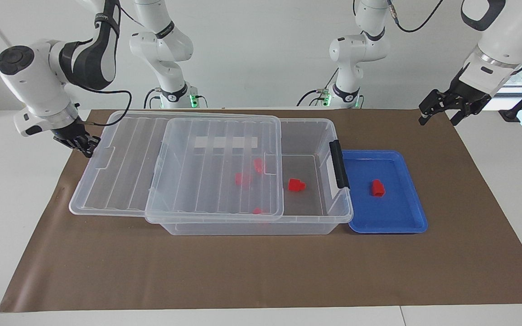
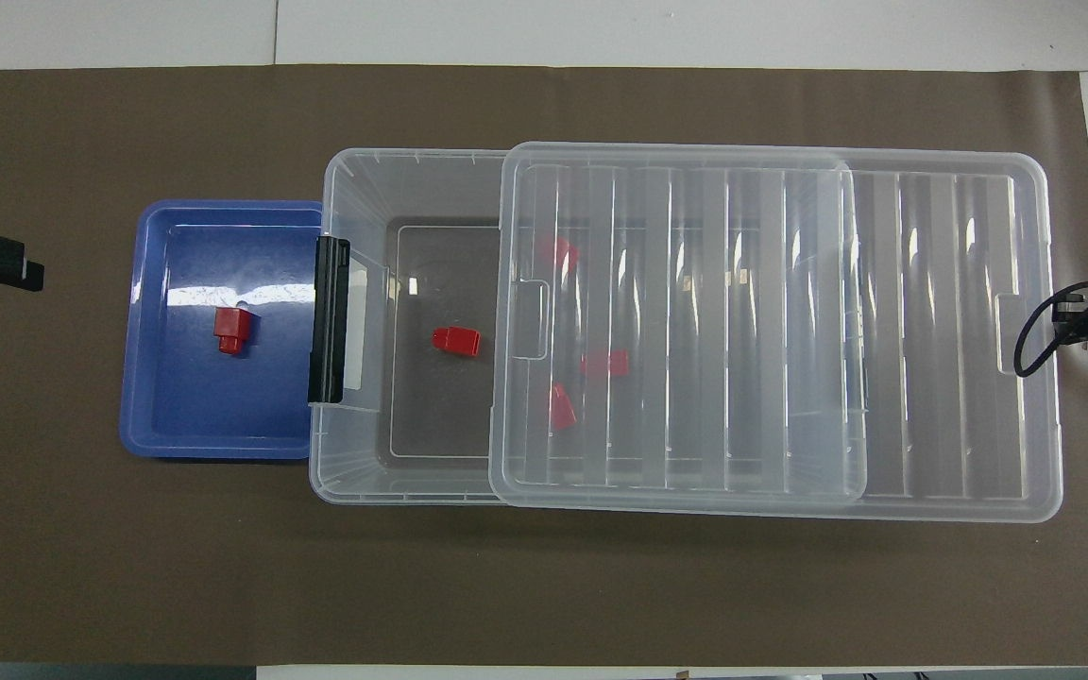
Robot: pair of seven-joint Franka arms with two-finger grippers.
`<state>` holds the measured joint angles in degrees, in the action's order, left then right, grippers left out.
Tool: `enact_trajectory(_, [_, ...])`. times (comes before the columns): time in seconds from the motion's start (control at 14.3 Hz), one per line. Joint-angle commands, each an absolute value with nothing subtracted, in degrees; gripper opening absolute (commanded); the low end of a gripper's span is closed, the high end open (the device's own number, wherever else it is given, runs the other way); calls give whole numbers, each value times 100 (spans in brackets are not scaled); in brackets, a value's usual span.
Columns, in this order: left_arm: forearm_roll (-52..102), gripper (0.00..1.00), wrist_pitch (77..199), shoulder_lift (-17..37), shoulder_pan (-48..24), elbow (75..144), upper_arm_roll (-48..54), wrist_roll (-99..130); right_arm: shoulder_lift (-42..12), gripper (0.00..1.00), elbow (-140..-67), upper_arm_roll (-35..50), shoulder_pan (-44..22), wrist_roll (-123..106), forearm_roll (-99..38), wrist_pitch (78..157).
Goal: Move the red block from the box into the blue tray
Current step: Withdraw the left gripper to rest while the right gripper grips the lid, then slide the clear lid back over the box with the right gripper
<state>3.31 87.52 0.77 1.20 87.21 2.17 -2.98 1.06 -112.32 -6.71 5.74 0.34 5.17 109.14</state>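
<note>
Brown paper sheet (image 1: pixel 261 271) covers a white table (image 1: pixel 12 203); plain white wall (image 1: pixel 261 59) at the robots' end. Red block (image 1: pixel 377 188) lies in the blue tray (image 1: pixel 413 222), which touches the box (image 1: pixel 329 217) at the left arm's end. Lid (image 1: pixel 215 172) sits slid toward the right arm's end. Left gripper (image 1: pixel 440 111) spread wide, empty, up over the paper's edge. Right gripper (image 1: pixel 85 146) closed, at the lid's end rim.

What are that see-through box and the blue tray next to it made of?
The box looks like clear, glossy plastic: red pieces show through its walls and ribbed lid, which glints in the light. The blue tray looks like opaque moulded plastic with a smooth sheen; the overhead view shows a bright reflection on its floor.
</note>
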Motion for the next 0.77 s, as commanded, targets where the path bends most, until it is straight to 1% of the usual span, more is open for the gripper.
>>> enact_trajectory(0.0, [176,100,8657,132,-53,8639,220,-378,229,0,-11399,-545,615,246,501,11048])
enact_trajectory(0.21, [185,100,8684,79,-53,8780,220,-378,229,0,-11399,-484,615,325,501,11048])
enact_trajectory(0.56, [176,100,8446,26,-61,8789,202,-439,229,0,-11399,-387,615,422,492,11048])
enact_trajectory(0.7, [176,100,8394,-157,-53,8990,211,-457,229,0,-11399,-387,615,413,492,11039])
